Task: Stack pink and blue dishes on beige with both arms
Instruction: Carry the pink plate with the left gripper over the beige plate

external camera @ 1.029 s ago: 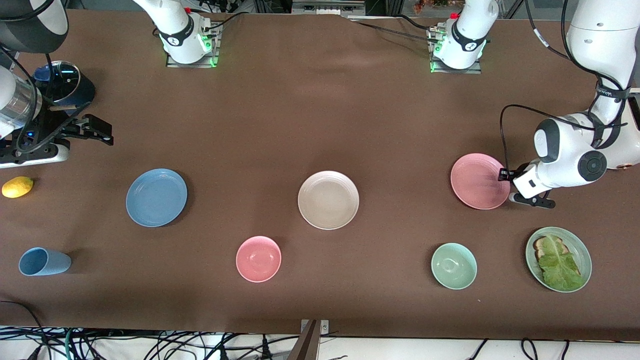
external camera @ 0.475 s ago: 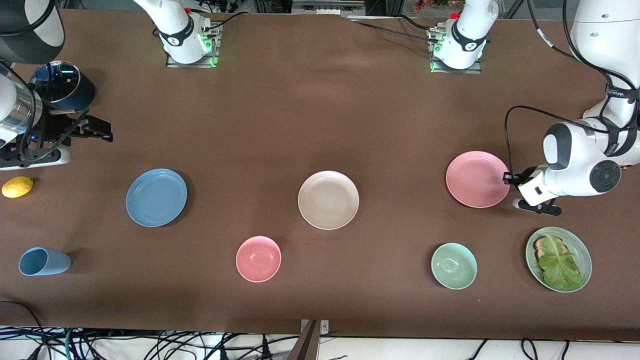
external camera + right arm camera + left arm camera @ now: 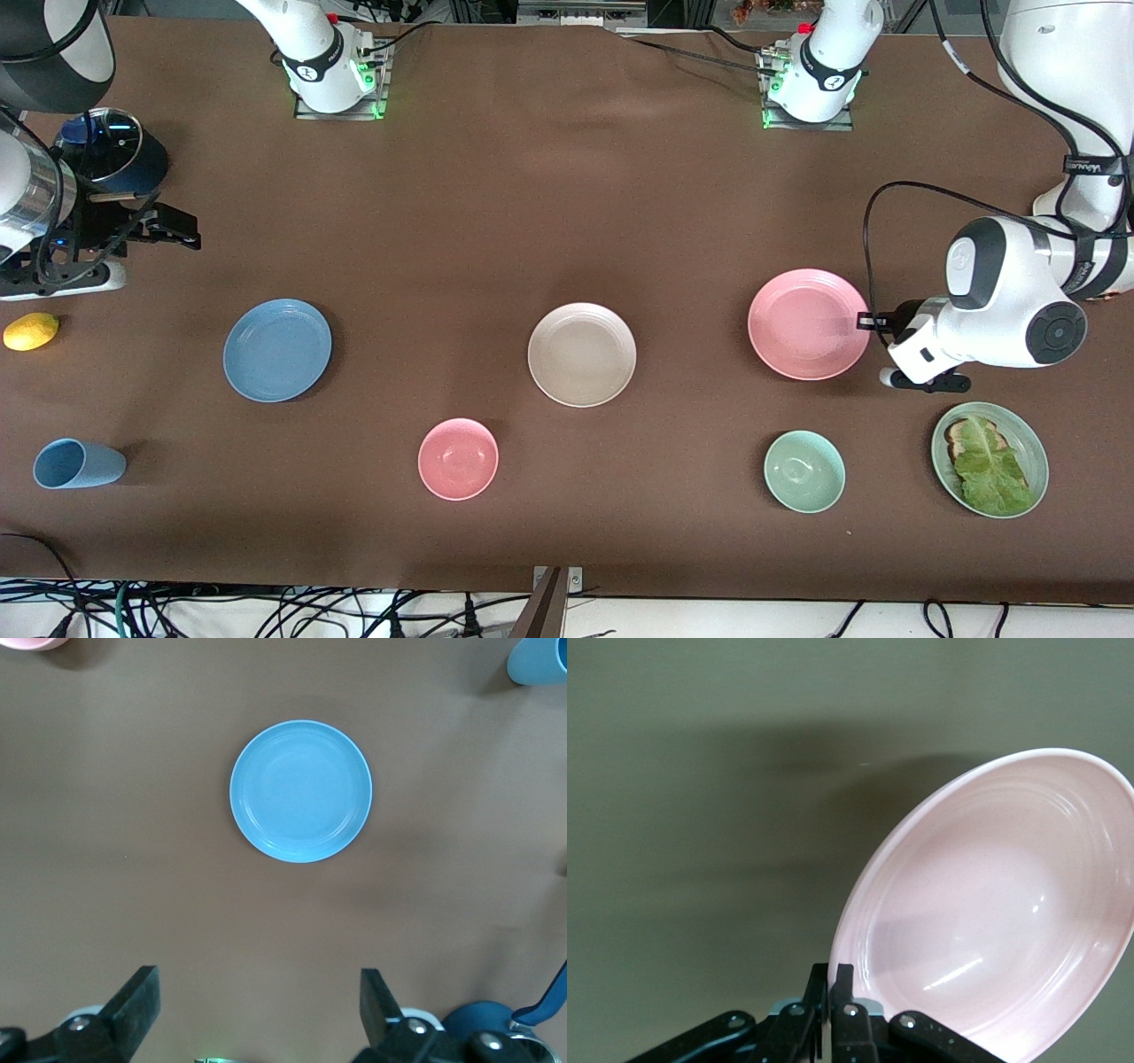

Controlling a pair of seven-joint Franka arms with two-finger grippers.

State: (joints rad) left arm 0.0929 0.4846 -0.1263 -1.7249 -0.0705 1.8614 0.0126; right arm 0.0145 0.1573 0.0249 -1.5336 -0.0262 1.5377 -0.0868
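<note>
Pink plate [image 3: 806,324] hangs by its rim in the left gripper [image 3: 866,322], whose fingers are pinched tight on the edge; it is lifted off the table toward the left arm's end, its shadow on the cloth beneath. In the left wrist view the plate [image 3: 992,904] tilts up from the clamped fingertips [image 3: 833,979]. Beige plate [image 3: 582,354] lies flat mid-table, and the blue plate [image 3: 277,349] lies flat toward the right arm's end. The right gripper [image 3: 173,232] waits with its jaws spread wide and empty, above the table beside a dark blue lidded pot [image 3: 113,151].

Nearer the front camera sit a pink bowl [image 3: 458,458], a pale green bowl [image 3: 804,470], a green plate [image 3: 1032,443] with lettuce and toast, and a light blue cup [image 3: 75,463] on its side. A lemon [image 3: 31,331] rests near the table's edge. No writing is readable. A brown cloth [image 3: 567,195] covers the table; cables trail along the floor edge.
</note>
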